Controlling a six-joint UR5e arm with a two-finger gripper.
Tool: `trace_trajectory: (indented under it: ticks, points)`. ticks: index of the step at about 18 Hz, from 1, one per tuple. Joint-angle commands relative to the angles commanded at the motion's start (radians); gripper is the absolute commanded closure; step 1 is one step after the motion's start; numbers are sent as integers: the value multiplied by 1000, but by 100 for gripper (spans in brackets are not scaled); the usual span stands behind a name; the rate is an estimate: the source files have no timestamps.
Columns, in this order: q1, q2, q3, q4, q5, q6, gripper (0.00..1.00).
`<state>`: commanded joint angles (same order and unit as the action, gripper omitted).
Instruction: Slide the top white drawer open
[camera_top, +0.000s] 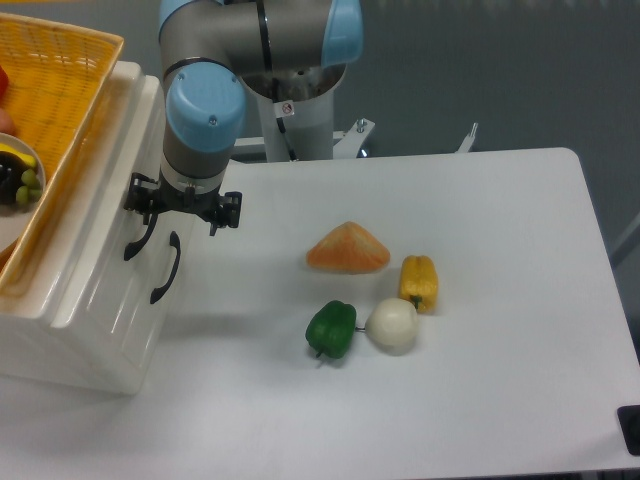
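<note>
The small cream-white cabinet stands at the table's left edge, its front facing right. The top white drawer is the strip of the front nearest the cabinet's top, and its curved black handle shows just below my gripper. The lower drawer has its own black handle. My gripper points down from the blue wrist and sits right at the upper end of the top drawer's handle. Its fingers blend with the black handle, but they are open, not closed on it. Both drawers look flush with the front.
A yellow wicker basket with a plate of fruit rests on top of the cabinet. On the table to the right lie an orange cone-shaped piece, a yellow pepper, a white onion and a green pepper.
</note>
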<state>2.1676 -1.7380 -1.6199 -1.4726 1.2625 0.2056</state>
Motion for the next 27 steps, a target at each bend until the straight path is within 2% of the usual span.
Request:
trace_trajectory:
  ticks: [27]
  points:
    - [1, -15, -17, 9, 9, 8, 0]
